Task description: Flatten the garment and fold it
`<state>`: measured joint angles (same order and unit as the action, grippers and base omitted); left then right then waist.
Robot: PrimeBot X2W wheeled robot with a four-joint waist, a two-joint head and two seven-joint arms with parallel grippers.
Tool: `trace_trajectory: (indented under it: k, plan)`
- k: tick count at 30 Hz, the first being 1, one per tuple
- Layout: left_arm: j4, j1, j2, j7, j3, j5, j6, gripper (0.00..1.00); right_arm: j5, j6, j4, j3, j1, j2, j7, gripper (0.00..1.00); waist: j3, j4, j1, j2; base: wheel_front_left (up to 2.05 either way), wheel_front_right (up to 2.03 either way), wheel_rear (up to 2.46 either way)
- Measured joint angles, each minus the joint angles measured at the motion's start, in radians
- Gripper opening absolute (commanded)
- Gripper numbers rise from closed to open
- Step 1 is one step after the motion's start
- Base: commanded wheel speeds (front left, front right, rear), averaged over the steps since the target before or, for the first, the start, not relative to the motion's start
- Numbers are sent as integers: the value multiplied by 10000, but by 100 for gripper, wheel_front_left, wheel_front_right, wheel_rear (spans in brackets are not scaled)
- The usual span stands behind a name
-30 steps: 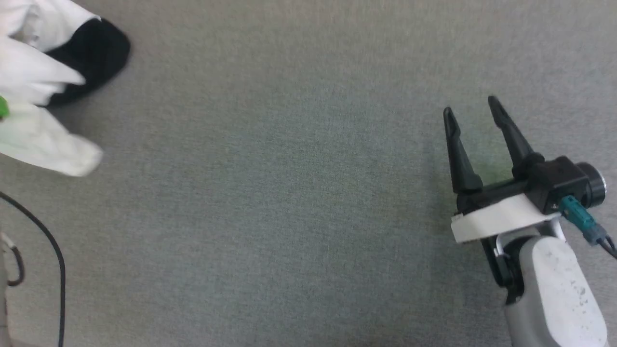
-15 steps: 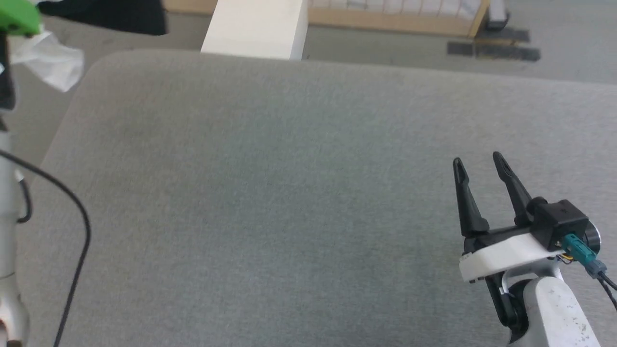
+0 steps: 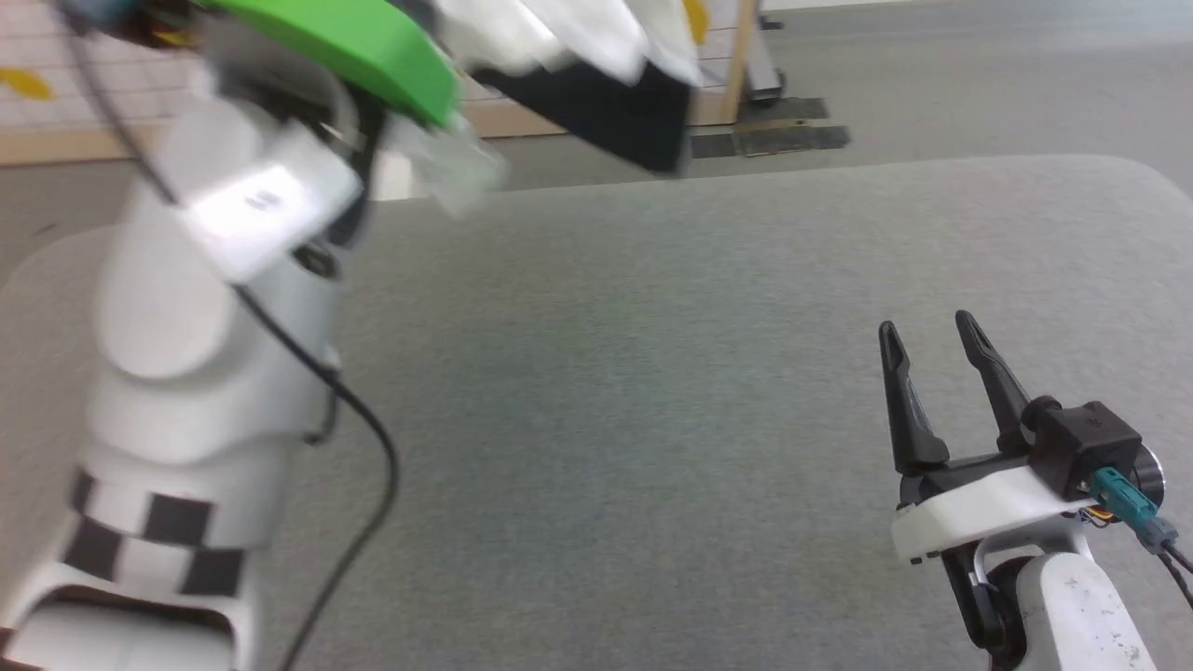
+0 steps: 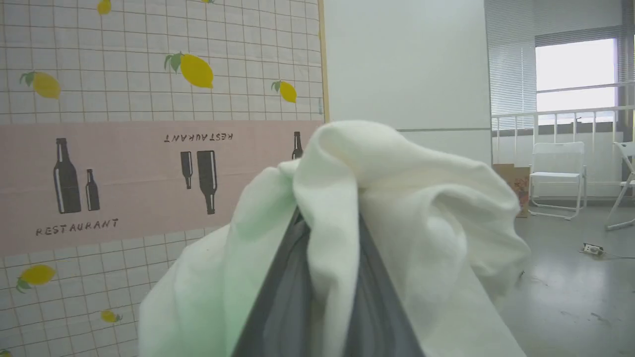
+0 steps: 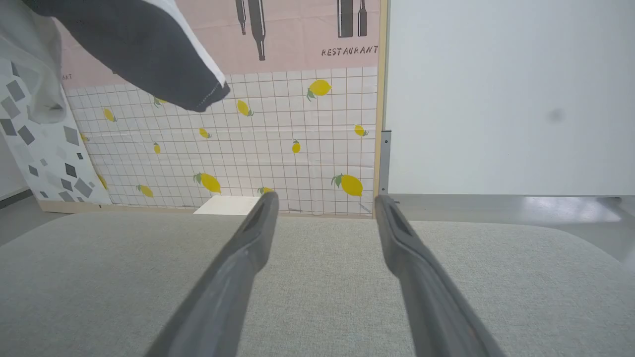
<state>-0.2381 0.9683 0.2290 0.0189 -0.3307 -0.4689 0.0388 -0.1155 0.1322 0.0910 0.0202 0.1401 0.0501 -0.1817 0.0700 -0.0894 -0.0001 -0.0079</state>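
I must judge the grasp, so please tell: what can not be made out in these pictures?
- Left wrist view: tips of the left gripper's fingers, under the garment.
- Head view: the garment, blurred, cut by the top edge.
- Right wrist view: the garment, cut by the top edge above its black sleeve.

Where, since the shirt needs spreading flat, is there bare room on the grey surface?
The grey fabric surface lies bare across its middle, between the white left arm and the open right gripper. Crowded: the near left, with that arm and its black cable, and the far left, where the white-and-black T-shirt hangs.
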Motion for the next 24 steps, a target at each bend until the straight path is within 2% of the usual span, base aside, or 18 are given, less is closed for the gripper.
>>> trace_trajectory:
  k: [6, 8, 13, 17, 24]
  plan:
    - [-677, -1145, -849, -535, -790, -706, 332, 0, 0, 0, -107, 12, -22, -2, 58, 100, -33, -759, 0, 0, 0, 0, 0]
    - [-1615, -1969, -1064, -1258, -1471, -859, 416, 0, -2, 0, -144, 8, -35, 2, 61, 100, 7, -1226, 0, 0, 0, 0, 0]
    - [-3056, -2779, -1141, -2600, -2420, -851, 483, 0, -73, 0, -167, 40, -35, 2, 67, 100, 124, -1697, 0, 0, 0, 0, 0]
    - [-4126, -3193, -1246, -4088, -3112, -911, 608, 0, -115, 0, -182, 25, -35, 8, 54, 100, 327, -1890, 0, 0, 0, 0, 0]
    - [-4826, -3345, -1310, -5747, -3348, -1649, 756, 0, -276, 0, -96, 36, -34, 8, -56, 100, 639, -1972, 0, 0, 0, 0, 0]
